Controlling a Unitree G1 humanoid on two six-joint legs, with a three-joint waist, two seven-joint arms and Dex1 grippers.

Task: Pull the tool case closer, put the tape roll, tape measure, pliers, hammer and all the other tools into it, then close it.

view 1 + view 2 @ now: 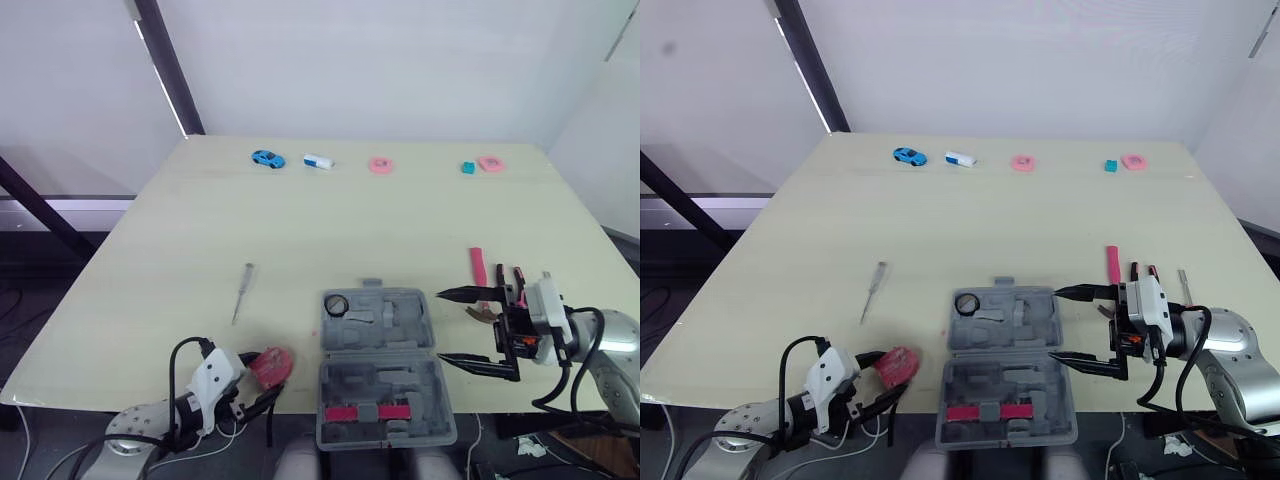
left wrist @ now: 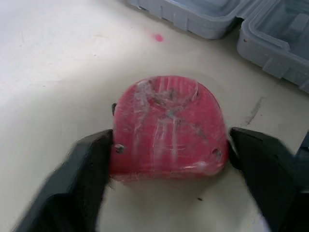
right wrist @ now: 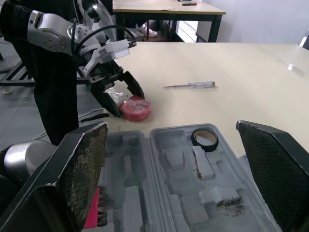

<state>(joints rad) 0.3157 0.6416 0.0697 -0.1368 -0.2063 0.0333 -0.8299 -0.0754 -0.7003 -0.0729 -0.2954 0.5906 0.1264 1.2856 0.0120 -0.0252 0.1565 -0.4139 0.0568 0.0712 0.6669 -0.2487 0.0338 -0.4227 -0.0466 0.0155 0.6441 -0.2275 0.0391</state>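
Listener: Table first, then the rest, big to small?

Describer: Pale wooden table (image 1: 150,250). A grey tool case (image 1: 420,330) lies open flat at the near edge, in front of the robot. Its near half holds two pink pieces (image 1: 367,412).

Listener: And the arms?

Describer: The right gripper (image 1: 440,326) sits just beside the case's right side, its two black fingers spread wide with nothing between them. The left gripper (image 2: 170,150) is at the near edge, left of the case. Its fingers press on both sides of a red tape measure (image 1: 271,366), which rests on the table.

Listener: The loose tools?

Describer: A pink-handled hammer (image 1: 477,266) lies right of the case, beyond the right gripper. The pliers (image 1: 520,283) are next to it, partly hidden by the gripper. A slim screwdriver (image 1: 243,291) lies well left of the case. A black tape roll (image 1: 336,305) sits inside the case's far half, in its far-left corner.

Listener: Anything else?

Describer: Small things line the far edge, among them a blue toy car (image 1: 266,158).
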